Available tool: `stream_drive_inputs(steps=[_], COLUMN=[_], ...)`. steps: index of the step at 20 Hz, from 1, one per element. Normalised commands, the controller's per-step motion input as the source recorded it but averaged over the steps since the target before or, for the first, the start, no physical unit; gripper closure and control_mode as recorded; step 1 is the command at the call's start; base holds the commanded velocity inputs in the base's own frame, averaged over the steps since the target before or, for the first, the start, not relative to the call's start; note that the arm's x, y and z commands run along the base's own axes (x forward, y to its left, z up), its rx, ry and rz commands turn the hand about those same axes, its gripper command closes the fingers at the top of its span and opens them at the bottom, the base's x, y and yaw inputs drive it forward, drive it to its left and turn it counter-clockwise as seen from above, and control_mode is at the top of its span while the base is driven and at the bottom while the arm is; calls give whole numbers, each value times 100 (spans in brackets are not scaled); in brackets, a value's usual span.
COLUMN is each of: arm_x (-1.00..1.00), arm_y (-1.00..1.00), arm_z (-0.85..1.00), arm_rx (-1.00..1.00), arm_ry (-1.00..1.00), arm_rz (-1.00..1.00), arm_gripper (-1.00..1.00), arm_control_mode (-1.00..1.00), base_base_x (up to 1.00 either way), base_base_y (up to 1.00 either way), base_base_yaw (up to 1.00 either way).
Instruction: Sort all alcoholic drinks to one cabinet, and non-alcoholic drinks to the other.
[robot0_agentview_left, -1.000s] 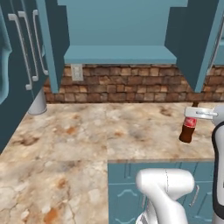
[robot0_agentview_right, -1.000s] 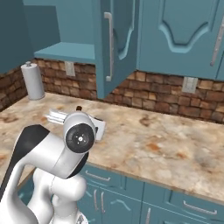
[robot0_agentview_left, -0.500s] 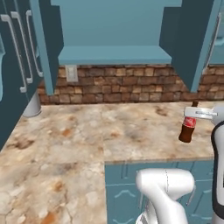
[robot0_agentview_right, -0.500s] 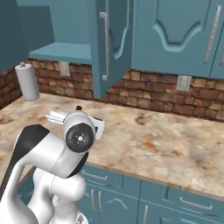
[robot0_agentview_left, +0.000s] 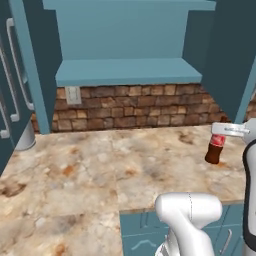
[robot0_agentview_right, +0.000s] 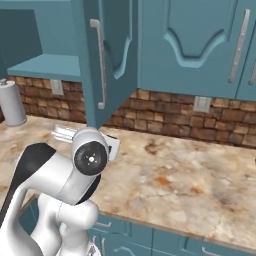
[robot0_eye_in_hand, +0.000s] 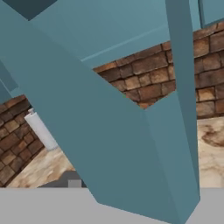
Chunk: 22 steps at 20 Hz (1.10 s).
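Left base view, left to right. At 9 o'clock we are seeing a pale paper-towel roll (robot0_agentview_left: 24, 137) standing on the desk (robot0_agentview_left: 100, 170), partly behind the open left cabinet door (robot0_agentview_left: 30, 65). A wall outlet (robot0_agentview_left: 73, 94) is sitting on the brick backsplash (robot0_agentview_left: 145, 105) at about 10 o'clock. At 12 o'clock the open cabinet (robot0_agentview_left: 130, 40) is showing a bare blue shelf (robot0_agentview_left: 127, 71). At 3 o'clock we are noting the dark brown cola bottle (robot0_agentview_left: 215, 149) with its red label, upright, with a white part of the arm (robot0_agentview_left: 230, 129) lying across its top. It is standing over the desk near the front edge; whether it is resting there or lifted we are not able to tell. The fingers are hidden behind the arm here, so we cannot tell whether they are apart or clamped on the bottle.

Right base view, left to right. The towel roll (robot0_agentview_right: 11, 102) is standing at 9 o'clock against the brick. The open cabinet door (robot0_agentview_right: 107, 55) with its long handle (robot0_agentview_right: 99, 62) is hanging at 11 o'clock. Closed upper doors (robot0_agentview_right: 200, 45) are running from 12 to 3 o'clock, with a second outlet (robot0_agentview_right: 202, 104) below them. The white arm (robot0_agentview_right: 65, 175) is filling 7 o'clock.

Hand view. We are looking steeply along a tilted blue cabinet door (robot0_eye_in_hand: 113, 131), with brick (robot0_eye_in_hand: 148, 78) behind it at 1 o'clock, the towel roll (robot0_eye_in_hand: 41, 130) at 9 o'clock and desk (robot0_eye_in_hand: 212, 144) at 3 o'clock.
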Motion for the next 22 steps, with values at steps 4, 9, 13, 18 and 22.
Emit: stream_drive_inputs(steps=[4,9,13,18,22], arm_x=[0,0,-26,-83,-100], arm_y=[0,0,53,71,58], arm_z=[0,0,6,8,0], arm_rx=[0,0,-8,-17,-17], arm_ry=[0,0,-12,-23,-23], arm_rz=[0,0,-18,-25,-34], arm_gripper=[100,100,100,100,100], arm_control_mode=[100,100,-100,-100,-100], base_base_x=[70,37,0,0,0], base_base_y=[0,20,0,0,0], base_base_yaw=[-13,-16,0,0,0])
